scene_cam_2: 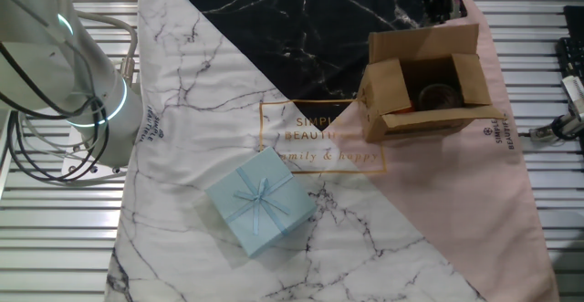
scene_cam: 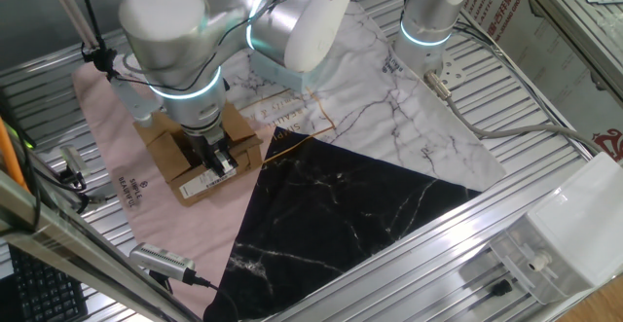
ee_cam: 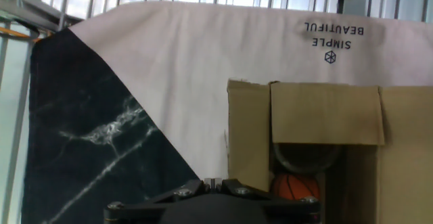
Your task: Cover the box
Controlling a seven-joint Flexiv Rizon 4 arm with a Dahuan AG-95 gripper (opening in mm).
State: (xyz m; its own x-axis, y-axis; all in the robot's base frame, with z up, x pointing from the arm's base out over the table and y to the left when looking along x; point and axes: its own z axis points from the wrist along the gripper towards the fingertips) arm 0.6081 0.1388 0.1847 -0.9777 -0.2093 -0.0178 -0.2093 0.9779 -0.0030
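Flaps on the small brown cardboard box (scene_cam_2: 422,85) stand open, so the covering is not yet done; the box sits on the pink part of the marble-print cloth (scene_cam_2: 274,56), at the upper right of the other fixed view and at centre left of one fixed view, under the arm. The two-finger gripper (scene_cam: 219,159) hangs low over the box's near side, beside the white label. The jaws are closed.

To do the step well, the fingers should probably press one raised flap from its outer face and sweep it inward, staying low enough not to slip off the flap's edge yet not so hard that the light carton slides on the cloth.

The hand view shows an orange ball (ee_cam: 295,187) inside the box. The other fixed view shows the pale blue ribboned gift package (scene_cam_2: 260,202), well apart at lower centre
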